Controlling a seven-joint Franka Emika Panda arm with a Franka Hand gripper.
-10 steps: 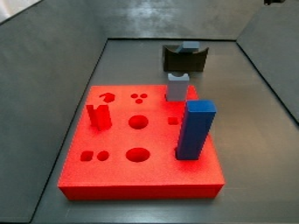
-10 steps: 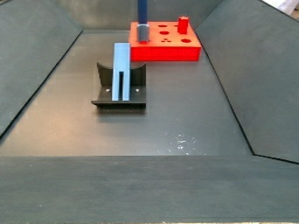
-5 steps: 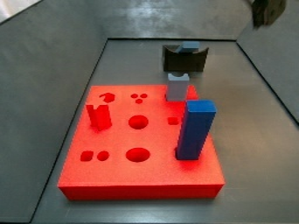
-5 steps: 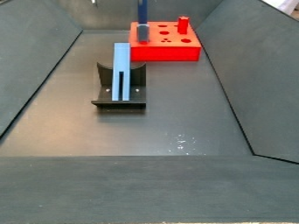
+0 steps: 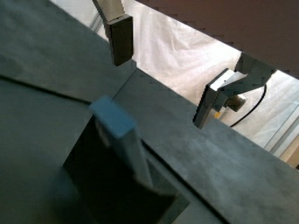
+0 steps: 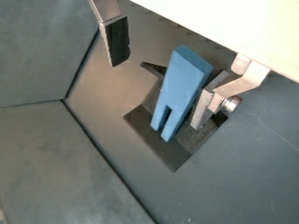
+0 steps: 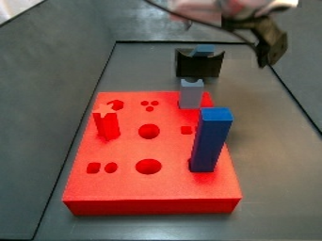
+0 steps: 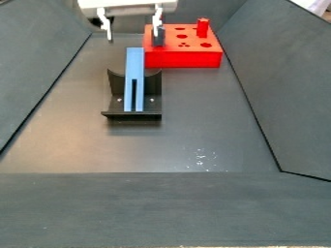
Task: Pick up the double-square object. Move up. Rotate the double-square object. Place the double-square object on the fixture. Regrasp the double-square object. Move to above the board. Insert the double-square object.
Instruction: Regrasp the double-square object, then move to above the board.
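Note:
The double-square object point(image 8: 135, 79) is a slim pale blue bar with a slot in one end, resting in the dark fixture point(image 8: 131, 108). It also shows in both wrist views point(image 6: 180, 92) point(image 5: 121, 130), seated in the fixture point(image 6: 176, 140) point(image 5: 105, 179). My gripper point(image 8: 131, 29) hangs open above the bar's far end, with nothing between its fingers point(image 6: 117, 41). In a side view the gripper point(image 7: 251, 33) is blurred above the fixture point(image 7: 198, 65). The red board point(image 7: 126, 151) point(image 8: 185, 50) lies beyond.
On the board stand a tall dark blue block point(image 7: 210, 139), a short grey peg point(image 7: 190, 94) and a red peg point(image 7: 105, 124). Sloping dark walls point(image 8: 45, 87) enclose the floor on both sides.
The gripper has come down into both side views, from the top edge of the frame to just above the fixture. The bar and board pieces have not moved.

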